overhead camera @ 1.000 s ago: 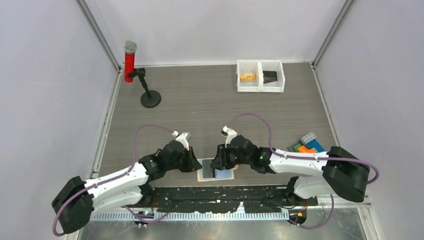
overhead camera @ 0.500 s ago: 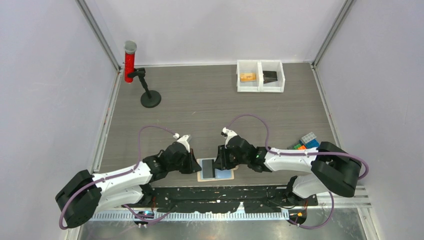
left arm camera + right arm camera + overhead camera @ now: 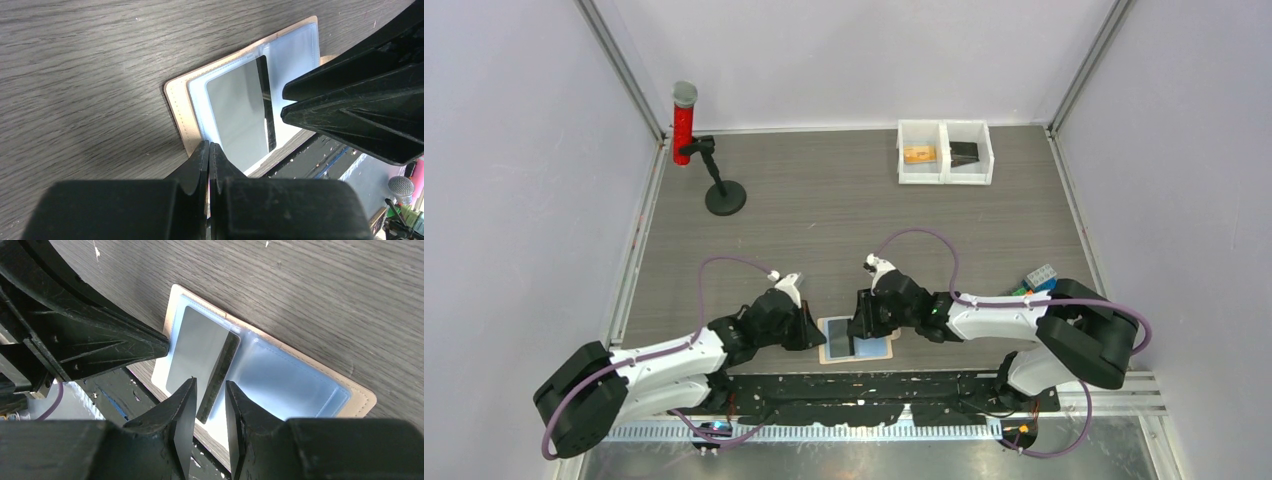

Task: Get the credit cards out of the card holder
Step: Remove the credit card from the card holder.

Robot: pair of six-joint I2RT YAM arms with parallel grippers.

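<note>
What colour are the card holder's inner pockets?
Pale glossy blue pockets on the tan card holder; right wrist view shows it best.

My left pincer point(image 3: 209, 148), shut, sits at the holder's point(image 3: 176, 100) left rim. My right pincer point(image 3: 210, 386) hangs over the card point(image 3: 197, 352), jaws apart. The two crowd each other at the tabletop's near edge. Behind them the middle lies bare. A stand point(image 3: 724, 196) and red tube point(image 3: 684, 125) block the far left corner, a bin point(image 3: 944, 178) the far edge, and blocks point(image 3: 1036, 288) the right edge.
</note>
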